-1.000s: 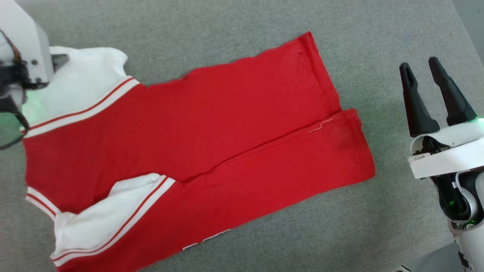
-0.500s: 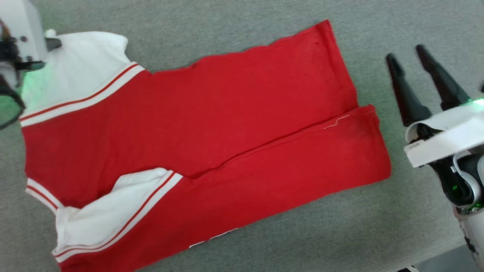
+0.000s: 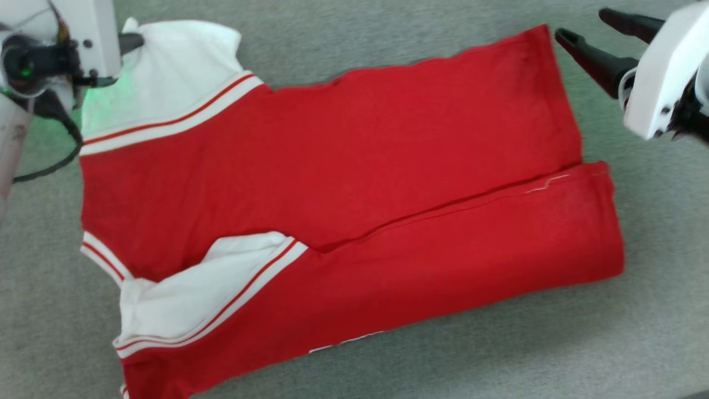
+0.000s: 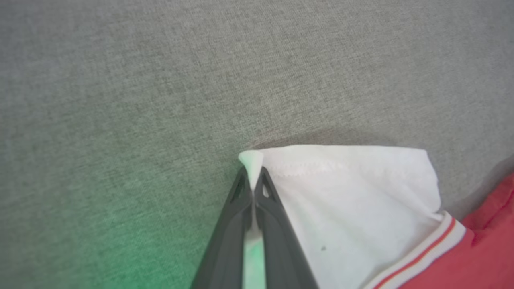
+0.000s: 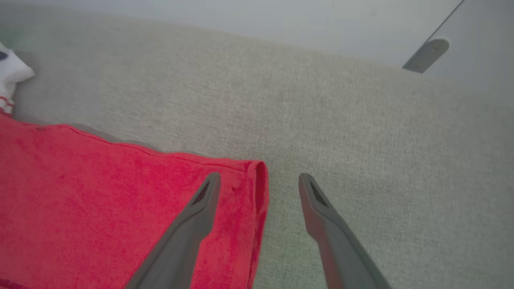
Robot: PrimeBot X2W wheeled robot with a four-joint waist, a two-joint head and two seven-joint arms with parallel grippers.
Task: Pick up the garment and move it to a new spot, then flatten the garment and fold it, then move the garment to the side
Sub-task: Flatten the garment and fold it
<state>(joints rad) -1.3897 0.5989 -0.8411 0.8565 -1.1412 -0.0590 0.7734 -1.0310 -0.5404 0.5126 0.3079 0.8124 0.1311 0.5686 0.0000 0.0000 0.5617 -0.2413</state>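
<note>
My left fingers (image 4: 231, 241): clenched on white sleeve corner (image 4: 251, 158)
My right fingers (image 5: 192, 224): spread over hem corner (image 5: 257, 170), grasping nothing
Garment (image 3: 343, 183): flat on grey surface (image 3: 388, 33)
Axis: long axis across me, sleeves left, hem right
Progress: I judge flattened, near side folded in; cross fold and move aside remain

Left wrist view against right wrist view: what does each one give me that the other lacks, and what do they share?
Left wrist view: the left gripper, jaws shut on the corner of the white sleeve of the garment. Right wrist view: the right gripper, jaws open, straddling the red hem corner, plus a pale wall with a metal bracket. Shared: the garment with its white sleeve and striped trim, lying on the grey fabric surface.
</note>
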